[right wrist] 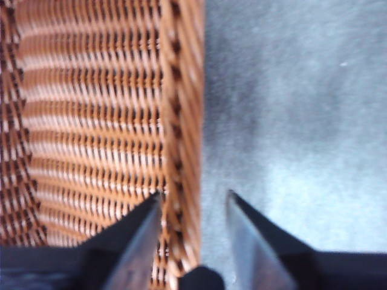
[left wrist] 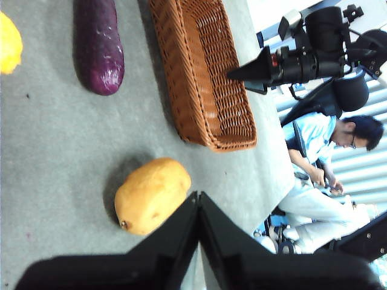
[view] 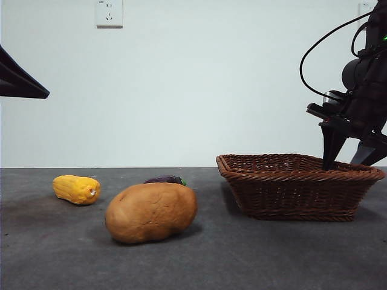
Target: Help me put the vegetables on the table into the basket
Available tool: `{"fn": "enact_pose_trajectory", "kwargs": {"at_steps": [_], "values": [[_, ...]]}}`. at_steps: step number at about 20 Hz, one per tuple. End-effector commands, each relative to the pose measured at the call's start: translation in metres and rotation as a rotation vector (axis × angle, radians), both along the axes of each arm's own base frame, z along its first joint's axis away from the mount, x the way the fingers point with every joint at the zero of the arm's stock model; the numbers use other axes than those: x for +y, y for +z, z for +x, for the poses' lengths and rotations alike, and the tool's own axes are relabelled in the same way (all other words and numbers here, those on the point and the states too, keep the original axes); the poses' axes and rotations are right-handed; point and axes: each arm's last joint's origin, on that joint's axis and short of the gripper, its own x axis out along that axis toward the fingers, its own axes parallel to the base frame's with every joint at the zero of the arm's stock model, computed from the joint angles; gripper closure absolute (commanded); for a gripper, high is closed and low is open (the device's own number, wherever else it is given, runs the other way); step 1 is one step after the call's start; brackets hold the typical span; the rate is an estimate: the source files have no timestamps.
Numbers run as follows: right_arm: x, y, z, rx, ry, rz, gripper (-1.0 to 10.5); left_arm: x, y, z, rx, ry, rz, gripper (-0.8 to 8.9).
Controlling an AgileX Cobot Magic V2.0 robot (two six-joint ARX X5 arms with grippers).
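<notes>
The tan-brown potato (view: 151, 211) lies on the dark grey table (view: 254, 254) in the middle, also in the left wrist view (left wrist: 151, 196). The yellow corn cob (view: 77, 189) lies at the left (left wrist: 9, 42). The purple eggplant (view: 164, 179) lies behind the potato, mostly hidden, and shows more clearly, cut off by the top edge, in the left wrist view (left wrist: 98, 45). The brown wicker basket (view: 299, 187) stands at the right and is empty (left wrist: 205, 72). My right gripper (right wrist: 195, 194) is open, straddling the basket's rim (right wrist: 181, 121) at its right end (view: 344, 162). My left gripper (left wrist: 198, 196) is shut and empty, raised at the far left.
The left arm shows only as a black tip (view: 36, 89) at the upper left. A white wall with a socket (view: 109, 12) stands behind the table. A seated person (left wrist: 326, 151) is beyond the table's edge in the left wrist view.
</notes>
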Motion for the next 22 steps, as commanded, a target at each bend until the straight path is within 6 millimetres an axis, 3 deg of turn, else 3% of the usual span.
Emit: {"fn": "enact_pose_trajectory", "kwargs": {"at_steps": [1, 3, 5, 9, 10, 12, 13, 14, 22], "values": [[0.002, -0.011, 0.003, 0.022, 0.019, 0.015, 7.9, 0.000, 0.011, 0.005, -0.011, 0.020, -0.007, 8.18], [0.003, -0.011, 0.004, 0.016, 0.027, 0.010, 8.0, 0.000, 0.025, 0.008, -0.029, 0.020, -0.007, 8.18], [0.003, -0.011, 0.003, 0.025, 0.033, 0.010, 9.6, 0.001, 0.040, 0.012, -0.027, 0.051, 0.021, 8.18], [0.004, -0.011, 0.002, 0.037, 0.030, 0.027, 9.6, 0.007, 0.068, 0.027, 0.035, 0.186, 0.275, 8.02], [0.004, -0.009, 0.000, 0.044, 0.033, 0.048, 9.6, 0.009, 0.074, 0.034, 0.068, 0.212, 0.355, 7.14], [0.004, -0.002, -0.003, 0.032, 0.042, 0.054, 9.6, 0.013, 0.083, 0.051, 0.137, 0.260, 0.506, 4.12], [0.004, 0.004, -0.004, 0.016, 0.043, 0.054, 9.6, 0.013, 0.084, 0.062, 0.174, 0.269, 0.542, 3.24], [0.004, 0.012, -0.006, -0.005, 0.044, 0.053, 9.6, 0.012, 0.083, 0.073, 0.205, 0.266, 0.561, 3.11], [0.003, 0.099, -0.051, -0.211, 0.084, 0.039, 9.6, 0.002, 0.032, 0.152, 0.429, 0.314, 0.620, 3.11]]}}
